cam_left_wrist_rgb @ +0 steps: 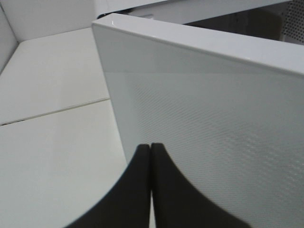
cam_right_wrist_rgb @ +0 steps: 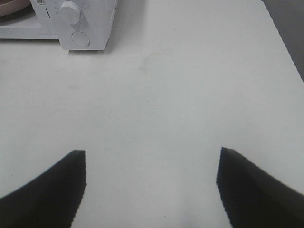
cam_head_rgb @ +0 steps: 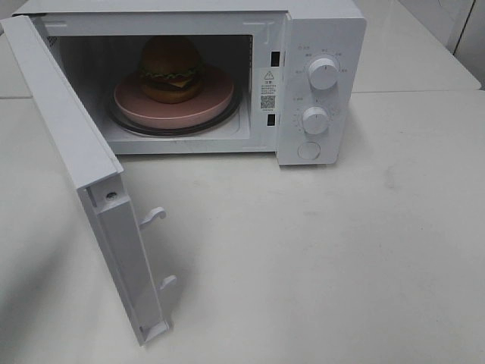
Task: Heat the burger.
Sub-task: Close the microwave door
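The burger [cam_head_rgb: 170, 68] sits on a round pink plate [cam_head_rgb: 204, 105] on the glass turntable inside a white microwave [cam_head_rgb: 322, 45]. The microwave door [cam_head_rgb: 76, 152] stands wide open, swung out to the left. My left gripper [cam_left_wrist_rgb: 151, 149] is shut and empty, its tips still short of the outer face of the door [cam_left_wrist_rgb: 204, 123]. My right gripper [cam_right_wrist_rgb: 152, 164] is open and empty over the bare white table, back from the microwave's control panel [cam_right_wrist_rgb: 78, 19]. Neither gripper shows in the exterior view.
The microwave has two white knobs [cam_head_rgb: 323, 73] and a round button [cam_head_rgb: 309, 149] on its right panel. Door latch hooks [cam_head_rgb: 154, 215] stick out from the door's inner edge. The white table [cam_head_rgb: 341, 258] stretches in front and to the right.
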Action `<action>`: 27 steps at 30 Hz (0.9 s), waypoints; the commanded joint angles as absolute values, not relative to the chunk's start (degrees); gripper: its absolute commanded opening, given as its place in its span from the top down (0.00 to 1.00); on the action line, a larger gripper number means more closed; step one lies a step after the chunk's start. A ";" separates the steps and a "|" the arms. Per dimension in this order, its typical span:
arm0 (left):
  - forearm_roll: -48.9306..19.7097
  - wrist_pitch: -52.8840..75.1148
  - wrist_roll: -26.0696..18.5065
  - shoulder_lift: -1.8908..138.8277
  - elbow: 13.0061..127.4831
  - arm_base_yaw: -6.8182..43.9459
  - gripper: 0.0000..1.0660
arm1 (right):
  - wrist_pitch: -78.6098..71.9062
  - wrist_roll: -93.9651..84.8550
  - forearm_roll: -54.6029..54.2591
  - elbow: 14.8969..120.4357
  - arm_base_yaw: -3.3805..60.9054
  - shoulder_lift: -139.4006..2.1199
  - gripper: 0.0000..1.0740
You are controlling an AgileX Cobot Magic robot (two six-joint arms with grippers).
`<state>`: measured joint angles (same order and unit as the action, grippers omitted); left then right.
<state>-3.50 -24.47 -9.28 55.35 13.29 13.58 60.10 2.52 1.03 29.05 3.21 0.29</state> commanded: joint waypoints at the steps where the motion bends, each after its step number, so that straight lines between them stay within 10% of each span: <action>1: 1.38 -28.65 -4.18 58.90 13.06 16.90 1.00 | 59.42 1.95 1.03 28.93 2.75 1.72 0.30; 10: 11.92 -34.09 4.64 66.29 13.06 21.49 1.00 | 59.42 1.95 1.03 28.93 2.75 1.72 0.30; 27: 11.80 -49.45 6.70 80.56 14.55 26.30 1.00 | 59.42 1.95 1.03 28.93 2.75 1.72 0.30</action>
<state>12.49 -47.67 6.07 80.62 14.04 25.90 60.10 2.52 1.03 29.05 3.21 0.29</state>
